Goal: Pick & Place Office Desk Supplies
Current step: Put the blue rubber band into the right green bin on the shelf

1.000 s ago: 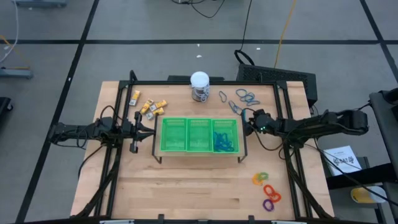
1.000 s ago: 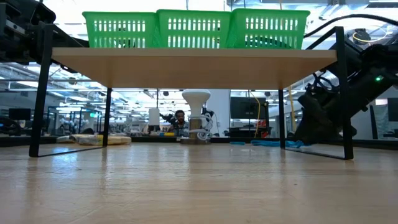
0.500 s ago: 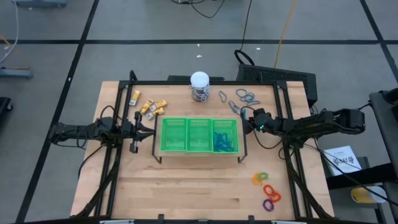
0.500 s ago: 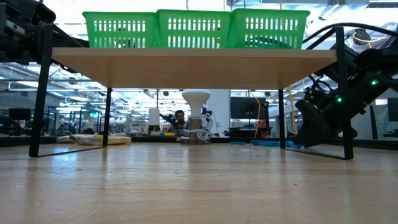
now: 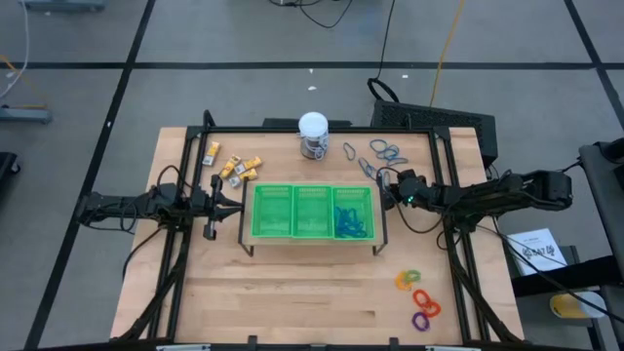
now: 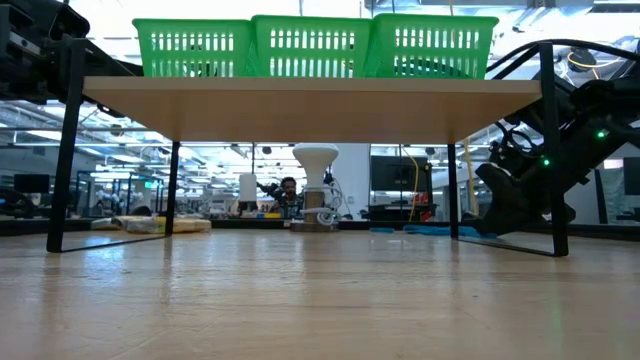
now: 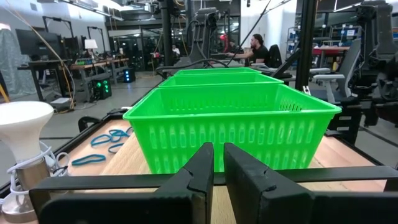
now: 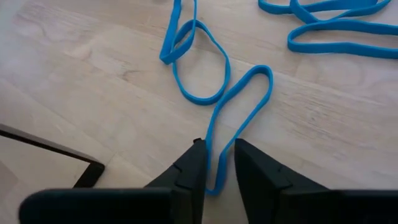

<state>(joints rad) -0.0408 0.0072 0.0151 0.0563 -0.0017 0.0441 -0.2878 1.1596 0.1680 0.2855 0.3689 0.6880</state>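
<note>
Your right gripper [image 8: 216, 163] sat low on the pale wooden table [image 5: 292, 292] at about three o'clock from the green three-compartment plastic tray [image 5: 313, 212], its two dark fingers [image 8: 189, 168] drawn narrow around one end of a thin blue rubber loop [image 8: 239, 112] that lay flat on the wood. More blue and grey loops [image 5: 388, 150] lay at one o'clock from the tray, the small yellow-and-white blocky pieces [image 5: 234, 167] at ten o'clock, and the orange, purple and green rings [image 5: 419, 297] at five o'clock. Your left gripper [image 7: 217, 171] waited at nine o'clock of the tray, fingers nearly closed and empty.
</note>
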